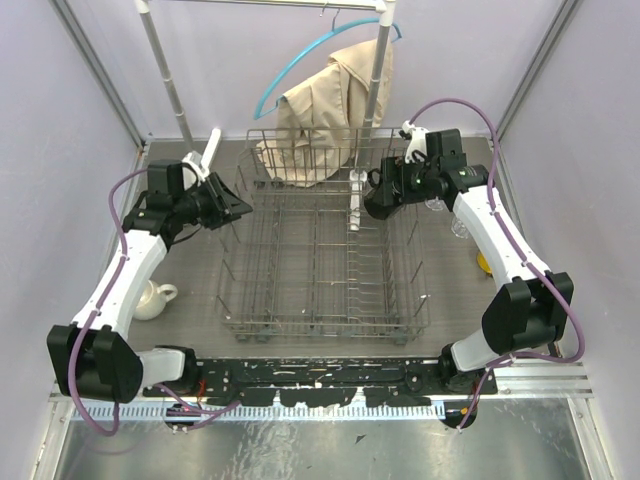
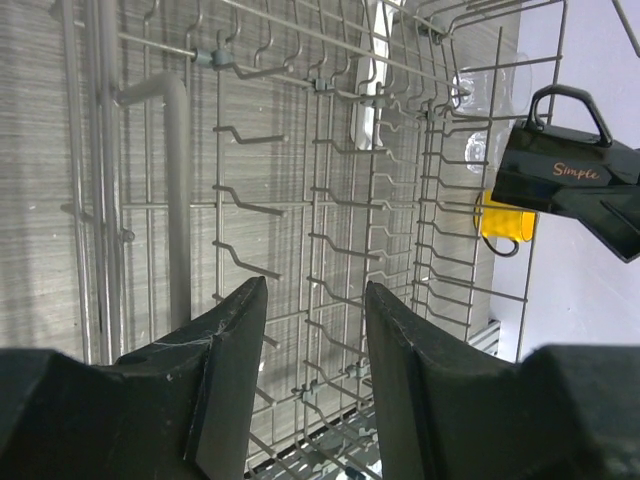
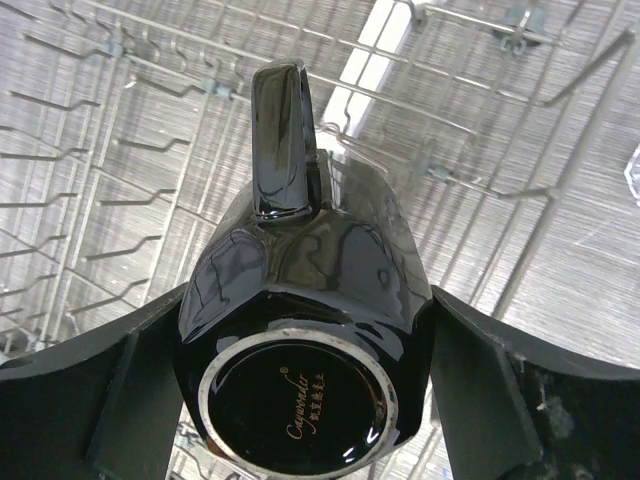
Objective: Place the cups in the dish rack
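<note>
The grey wire dish rack (image 1: 322, 324) fills the middle of the table, with no cup showing on its tines. My right gripper (image 1: 378, 200) hangs over its far right part, shut on the black mug (image 3: 310, 320). The mug's base faces the wrist camera and its handle (image 3: 282, 140) points away over the tines. My left gripper (image 1: 240, 208) hovers at the rack's left side, open with only rack wires (image 2: 330, 190) between its fingers. A white mug (image 1: 150, 298) stands left of the rack. The yellow mug (image 1: 484, 263) and two glass tumblers (image 1: 447, 214) sit to its right.
A clothes rail (image 1: 165, 70) stands behind the rack, with a beige garment (image 1: 330, 110) on a blue hanger drooping onto the rack's back edge. A white strip (image 1: 354, 200) lies under the rack. Lilac walls close in on both sides.
</note>
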You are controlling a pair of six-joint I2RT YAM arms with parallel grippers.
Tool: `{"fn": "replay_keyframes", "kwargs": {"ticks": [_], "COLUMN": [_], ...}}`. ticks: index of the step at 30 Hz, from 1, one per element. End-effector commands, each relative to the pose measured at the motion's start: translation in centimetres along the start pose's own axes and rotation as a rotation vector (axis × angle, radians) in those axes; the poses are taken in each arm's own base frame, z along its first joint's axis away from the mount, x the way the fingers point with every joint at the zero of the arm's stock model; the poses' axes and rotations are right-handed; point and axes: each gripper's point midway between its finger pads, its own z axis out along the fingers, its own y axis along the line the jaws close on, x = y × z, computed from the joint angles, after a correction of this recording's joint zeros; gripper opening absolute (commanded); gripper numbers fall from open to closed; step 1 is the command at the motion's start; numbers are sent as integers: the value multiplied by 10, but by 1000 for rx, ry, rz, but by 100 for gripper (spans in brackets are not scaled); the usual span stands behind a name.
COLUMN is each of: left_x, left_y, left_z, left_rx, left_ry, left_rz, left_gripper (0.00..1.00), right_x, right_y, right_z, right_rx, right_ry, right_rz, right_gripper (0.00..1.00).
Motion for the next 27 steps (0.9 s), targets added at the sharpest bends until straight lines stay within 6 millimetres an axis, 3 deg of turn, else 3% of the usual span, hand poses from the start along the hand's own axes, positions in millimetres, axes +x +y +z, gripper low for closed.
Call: {"fn": "replay_keyframes", "kwargs": {"ticks": [1, 27], "left_x": [-1, 0], "left_y": [15, 28], "left_z": [12, 21], "left_rx": [-4, 5], "left_ry": [8, 24], "left_rz": [12, -8], "left_gripper": [51, 51], "right_x": [-42, -8], "right_y": [-3, -8], "right_z": [-30, -4], "right_rx": [68, 127], "right_ry": [-143, -35], "right_rz": [-107, -197], "right_gripper": [6, 5]}}
